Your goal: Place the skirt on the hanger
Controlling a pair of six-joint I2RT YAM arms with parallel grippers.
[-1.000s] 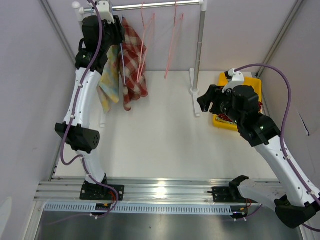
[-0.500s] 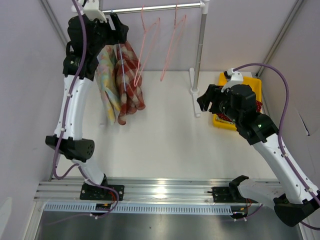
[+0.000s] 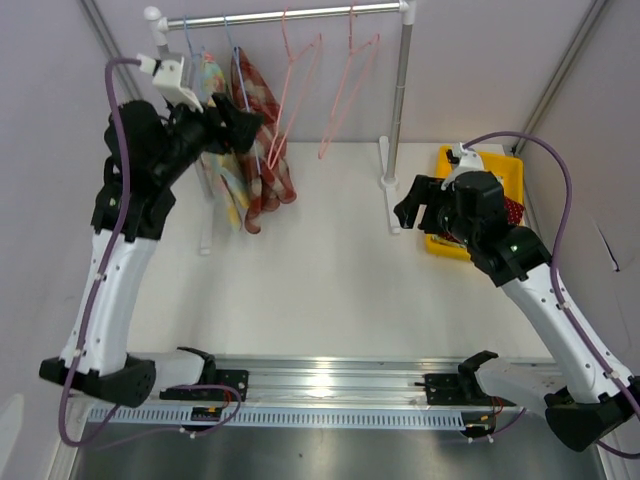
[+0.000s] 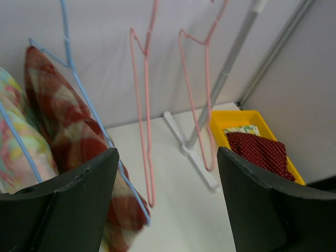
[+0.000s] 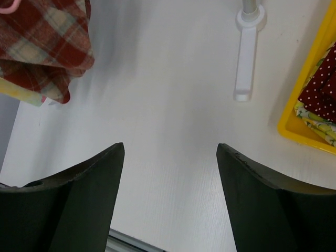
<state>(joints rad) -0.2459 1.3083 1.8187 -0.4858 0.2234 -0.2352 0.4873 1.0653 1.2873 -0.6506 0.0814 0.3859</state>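
Skirt [image 3: 262,150], red plaid, hangs from the rail at upper left of my top view; a yellow bin [image 3: 505,170] sits right. Left wrist: left end effector [image 4: 167,152] gapes empty, and red dotted cloth [image 4: 260,149] lies in the bin. Right wrist: right end effector [image 5: 170,149] is spread wide, empty, above the surface [image 5: 173,79].

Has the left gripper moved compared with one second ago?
Yes. The left gripper has drawn back from the rail, downward in the top view, jaws open.
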